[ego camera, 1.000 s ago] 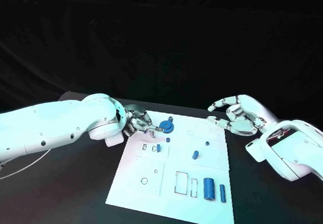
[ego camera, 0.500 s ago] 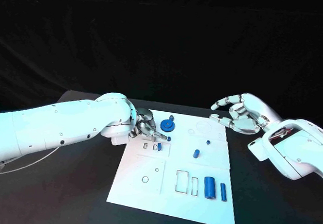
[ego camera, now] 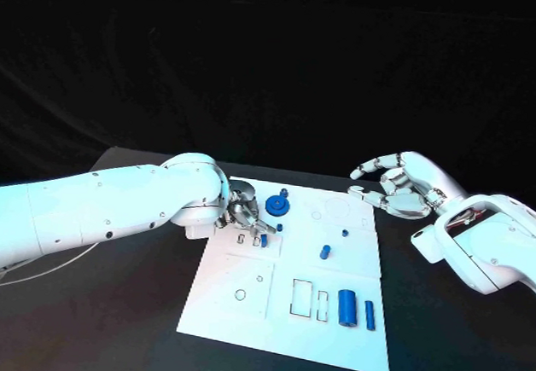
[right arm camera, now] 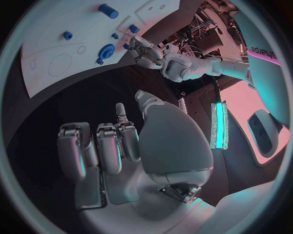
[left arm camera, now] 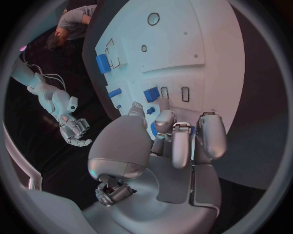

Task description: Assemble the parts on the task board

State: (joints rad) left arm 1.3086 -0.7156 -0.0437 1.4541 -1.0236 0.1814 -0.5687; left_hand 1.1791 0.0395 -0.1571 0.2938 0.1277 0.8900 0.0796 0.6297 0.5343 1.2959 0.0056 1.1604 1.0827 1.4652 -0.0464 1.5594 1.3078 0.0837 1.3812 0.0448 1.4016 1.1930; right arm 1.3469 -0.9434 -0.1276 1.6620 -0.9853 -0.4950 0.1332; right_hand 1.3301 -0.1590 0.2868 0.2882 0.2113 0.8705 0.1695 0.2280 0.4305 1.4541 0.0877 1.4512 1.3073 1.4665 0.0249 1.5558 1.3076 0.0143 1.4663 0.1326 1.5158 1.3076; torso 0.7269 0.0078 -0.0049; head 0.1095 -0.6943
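Head view: over the last second we see the left hand (ego camera: 244,213) travel from the blue disc part (ego camera: 277,207) toward the near side of it, and it now sits low over the small slots by the left edge of the task board (ego camera: 286,323). The disc lies free on the board's far left area, so we judge that part released and the hand moving to another. In the left wrist view the fingers (left arm camera: 209,138) curl down with a small blue piece (left arm camera: 151,94) just past them; whether they grip anything we cannot tell. The right hand (ego camera: 395,190) hovers off the board's far right corner, fingers loosely curled, empty. The board is white, with outlined slots and scattered blue parts.
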